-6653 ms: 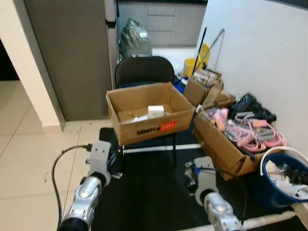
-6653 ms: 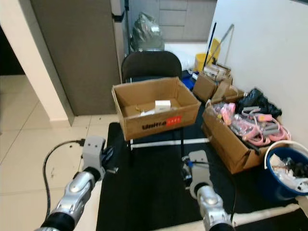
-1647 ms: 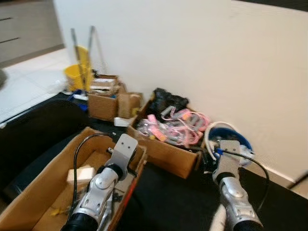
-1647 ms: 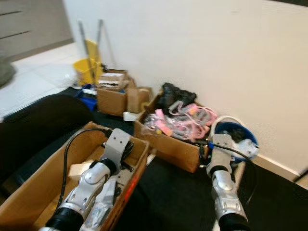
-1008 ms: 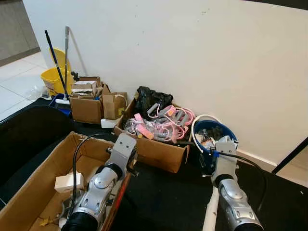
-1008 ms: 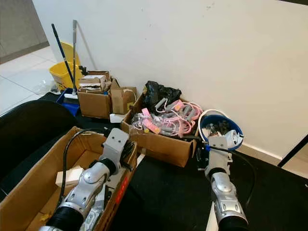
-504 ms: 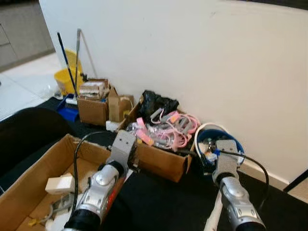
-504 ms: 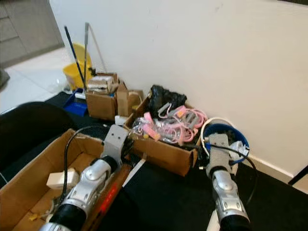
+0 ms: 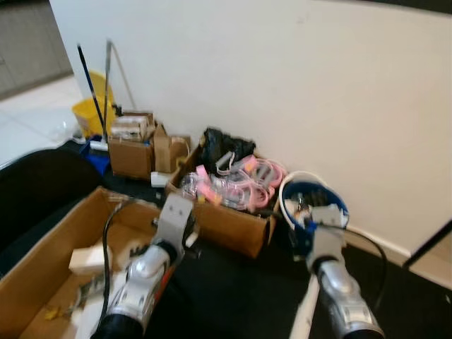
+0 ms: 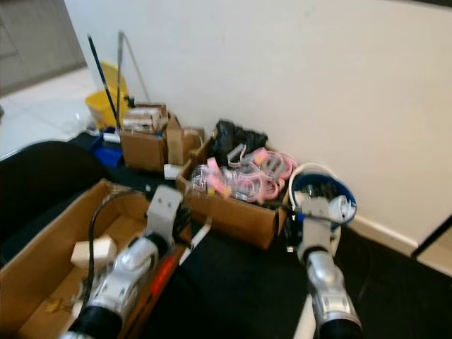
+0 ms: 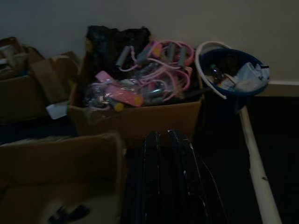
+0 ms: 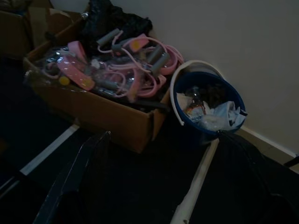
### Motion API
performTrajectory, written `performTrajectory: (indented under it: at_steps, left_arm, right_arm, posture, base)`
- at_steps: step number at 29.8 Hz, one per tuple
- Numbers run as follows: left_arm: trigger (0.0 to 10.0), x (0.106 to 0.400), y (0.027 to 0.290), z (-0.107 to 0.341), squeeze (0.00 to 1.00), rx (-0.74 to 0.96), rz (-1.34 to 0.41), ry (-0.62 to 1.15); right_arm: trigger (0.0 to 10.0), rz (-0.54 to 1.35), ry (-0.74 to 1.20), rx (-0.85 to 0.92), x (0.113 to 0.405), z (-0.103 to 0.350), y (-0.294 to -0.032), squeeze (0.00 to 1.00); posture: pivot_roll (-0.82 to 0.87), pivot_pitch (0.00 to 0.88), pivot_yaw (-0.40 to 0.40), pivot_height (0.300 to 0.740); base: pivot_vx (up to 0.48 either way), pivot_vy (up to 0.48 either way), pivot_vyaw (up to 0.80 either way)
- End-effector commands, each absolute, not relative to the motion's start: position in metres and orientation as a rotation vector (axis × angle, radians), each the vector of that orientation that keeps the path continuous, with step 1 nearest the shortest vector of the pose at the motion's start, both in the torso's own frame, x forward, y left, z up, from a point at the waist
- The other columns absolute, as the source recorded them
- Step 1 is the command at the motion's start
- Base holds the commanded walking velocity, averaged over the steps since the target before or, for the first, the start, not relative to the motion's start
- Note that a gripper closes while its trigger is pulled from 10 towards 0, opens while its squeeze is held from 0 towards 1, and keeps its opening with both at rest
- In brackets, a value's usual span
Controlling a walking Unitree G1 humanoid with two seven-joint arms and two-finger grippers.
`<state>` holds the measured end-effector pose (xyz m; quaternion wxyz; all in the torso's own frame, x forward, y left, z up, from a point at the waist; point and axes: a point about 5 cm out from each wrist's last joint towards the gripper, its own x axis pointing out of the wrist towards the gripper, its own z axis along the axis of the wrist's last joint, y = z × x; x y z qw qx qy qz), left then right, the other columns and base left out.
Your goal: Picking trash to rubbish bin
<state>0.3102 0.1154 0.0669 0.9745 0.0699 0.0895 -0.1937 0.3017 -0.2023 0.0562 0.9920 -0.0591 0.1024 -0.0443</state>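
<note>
Blue bin stands at the wall, beside the box of pink cords. Right gripper spread wide, empty; left gripper closed, seemingly empty in dim view. Risk: reaching into the wrong box.

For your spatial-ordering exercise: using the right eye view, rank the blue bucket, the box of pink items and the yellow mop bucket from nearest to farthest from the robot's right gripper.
1. Blue bucket: just beyond the right gripper, by the wall.
2. Box of pink items: to its left.
3. Yellow mop bucket: far left, along the wall.
</note>
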Motion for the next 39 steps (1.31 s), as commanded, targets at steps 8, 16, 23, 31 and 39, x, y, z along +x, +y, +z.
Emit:
performTrajectory:
  at_steps: [8,16,23,31,39]
  left_arm:
    - [10.0,0.311,0.114,0.068,0.0,0.165,-0.413,0.173]
    - [10.0,0.313,0.115,0.075,0.0,0.154,-0.387,0.129]
    - [10.0,0.316,0.114,0.078,0.0,0.157,-0.391,0.118]
    - [10.0,0.316,0.11,0.077,0.0,0.152,-0.399,0.113]
    - [10.0,0.319,0.113,0.076,0.0,0.165,-0.345,0.11]
  right_arm:
    - [10.0,-0.11,0.242,-0.096,0.299,0.051,-0.207,0.0]
    - [10.0,-0.125,0.237,-0.091,0.298,0.052,-0.208,0.0]
    - [10.0,-0.133,0.241,-0.093,0.298,0.052,-0.209,0.0]
    - [10.0,-0.15,0.241,-0.096,0.297,0.053,-0.213,0.0]
    - [10.0,-0.162,0.24,-0.098,0.297,0.054,-0.216,0.0]
  posture:
    - [-0.08,0.035,-0.014,0.74]
    - [-0.08,0.04,-0.012,0.74]
    - [-0.08,0.043,-0.01,0.74]
    - [-0.09,0.042,-0.013,0.74]
    - [-0.09,0.029,-0.02,0.74]
  base:
    - [0.0,0.0,-0.4]
    - [0.0,0.0,-0.8]
    - [0.0,0.0,-0.8]
    - [0.0,0.0,-0.8]
    - [0.0,0.0,-0.8]
